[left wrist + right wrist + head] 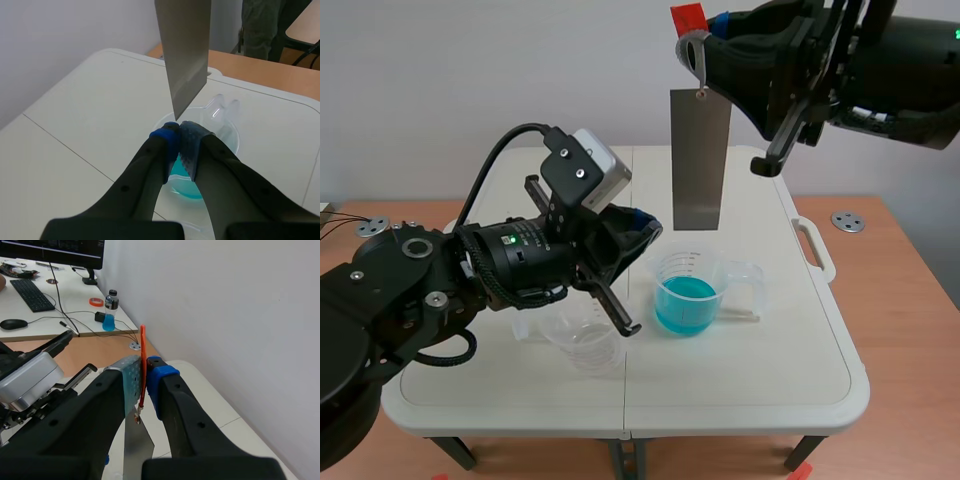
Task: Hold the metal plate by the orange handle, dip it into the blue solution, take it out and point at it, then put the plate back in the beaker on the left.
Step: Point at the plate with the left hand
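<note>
Plate [700, 160] held aloft, left jaws aimed at it.
From the scene view, the plate hangs upright from the raised right arm, clear above the beaker of blue solution [688, 300] near the bench's middle. An empty beaker [582, 345] stands beside it toward the left edge, under the left arm. The right wrist view shows the right jaws clenched on the orange handle [143, 365]. The left wrist view shows the left jaws closed on nothing, pads [167, 137] meeting at the plate's lower corner; contact cannot be told.
</note>
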